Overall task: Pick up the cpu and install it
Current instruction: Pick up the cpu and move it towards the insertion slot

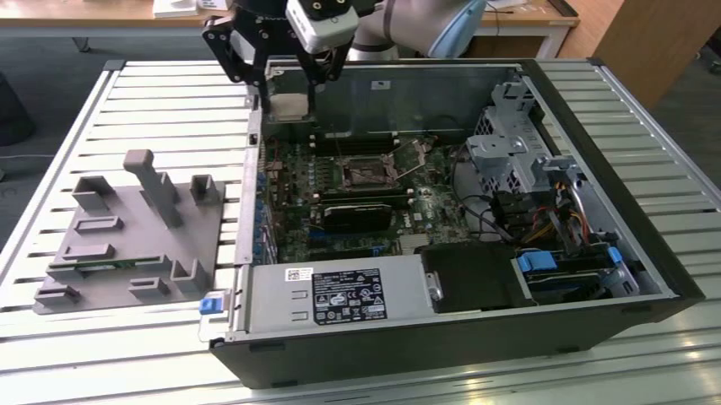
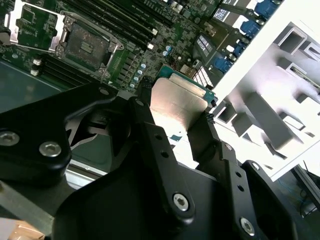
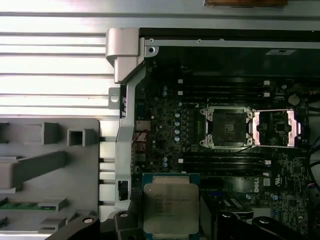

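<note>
While the gripper [image 1: 290, 91] hangs over the open computer case [image 1: 664, 278], its two black fingers [image 2: 150, 125] are clamped on opposite edges of the cpu [image 2: 177, 102], whose silvery metal top shows in both wrist views (its green rim peeks out at the far edge). In the first wrist view the cpu [image 3: 171, 207] is held level above the motherboard [image 3: 165, 125], just inside the case wall that faces the grey fixture tray [image 3: 45, 165]. It is well apart from the black-framed socket [image 3: 227, 127], which lies open with its metal load plate [image 3: 275, 127] folded out beside it. In the exterior view the socket [image 1: 369, 173] sits near the middle of the board, the fixture tray [image 1: 124, 236] rests on the slatted table [image 1: 169, 110] to the exterior view's left of the case, and a labelled power supply [image 1: 338, 295] fills the case's near corner.
</note>
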